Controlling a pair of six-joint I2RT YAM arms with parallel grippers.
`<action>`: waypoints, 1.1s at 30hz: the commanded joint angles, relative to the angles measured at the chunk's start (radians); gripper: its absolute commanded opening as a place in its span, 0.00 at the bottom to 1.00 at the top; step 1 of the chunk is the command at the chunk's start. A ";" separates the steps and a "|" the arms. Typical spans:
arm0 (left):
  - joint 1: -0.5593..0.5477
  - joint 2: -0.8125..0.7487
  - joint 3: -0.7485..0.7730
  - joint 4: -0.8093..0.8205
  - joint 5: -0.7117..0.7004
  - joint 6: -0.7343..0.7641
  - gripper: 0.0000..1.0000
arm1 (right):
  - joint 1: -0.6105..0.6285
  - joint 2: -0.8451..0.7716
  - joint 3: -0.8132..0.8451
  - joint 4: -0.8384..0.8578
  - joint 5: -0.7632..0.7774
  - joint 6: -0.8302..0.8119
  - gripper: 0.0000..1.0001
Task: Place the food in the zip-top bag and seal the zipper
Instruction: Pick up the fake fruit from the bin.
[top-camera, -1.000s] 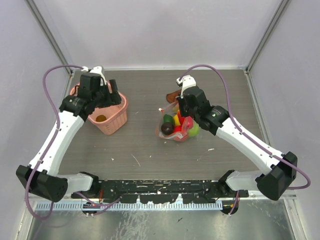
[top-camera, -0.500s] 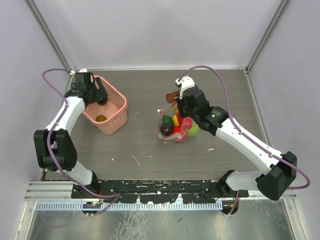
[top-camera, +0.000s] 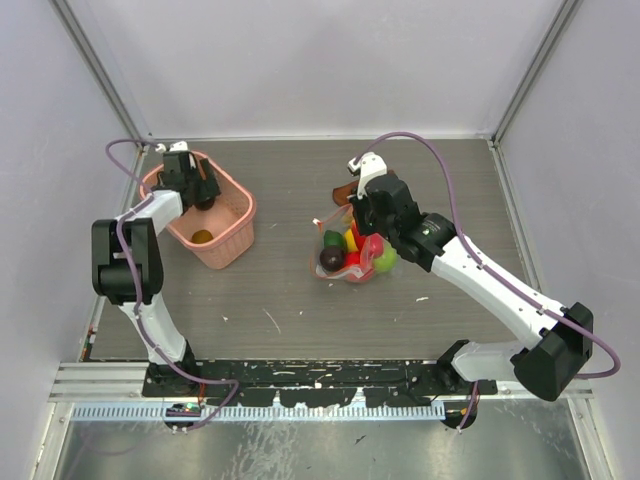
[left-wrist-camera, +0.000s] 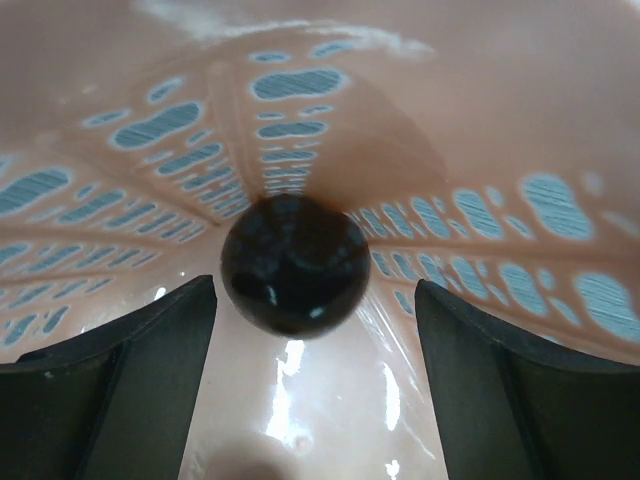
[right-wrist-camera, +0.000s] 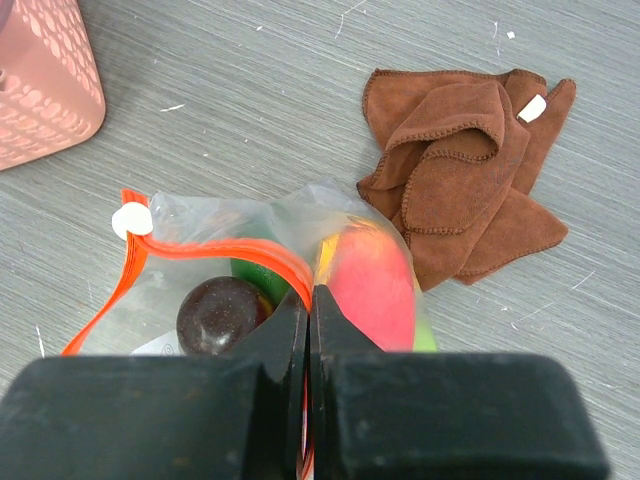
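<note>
Mid-table, zip-top bag (top-camera: 342, 267), mouth up-facing, right tool (right-wrist-camera: 308, 296) clamped on zipper (right-wrist-camera: 222, 250) (left tool (left-wrist-camera: 312, 285) agape).

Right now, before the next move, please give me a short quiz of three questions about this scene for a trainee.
1. True or false: the left claw is shut on the dark ball.
2. What does the right claw pinch? A the brown cloth; B the zipper of the zip-top bag; C nothing.
3. Where does the dark ball lie?
Key: 1 false, it is open; 2 B; 3 inside the pink basket.
</note>
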 joint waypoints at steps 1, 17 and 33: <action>0.028 0.036 0.035 0.139 0.069 0.072 0.81 | -0.003 -0.039 0.010 0.076 -0.004 -0.026 0.00; 0.068 0.131 0.013 0.241 0.303 0.129 0.62 | -0.002 -0.038 -0.014 0.086 -0.001 -0.043 0.00; 0.068 -0.077 -0.069 0.160 0.278 0.099 0.43 | -0.002 -0.053 -0.016 0.088 -0.009 -0.031 0.00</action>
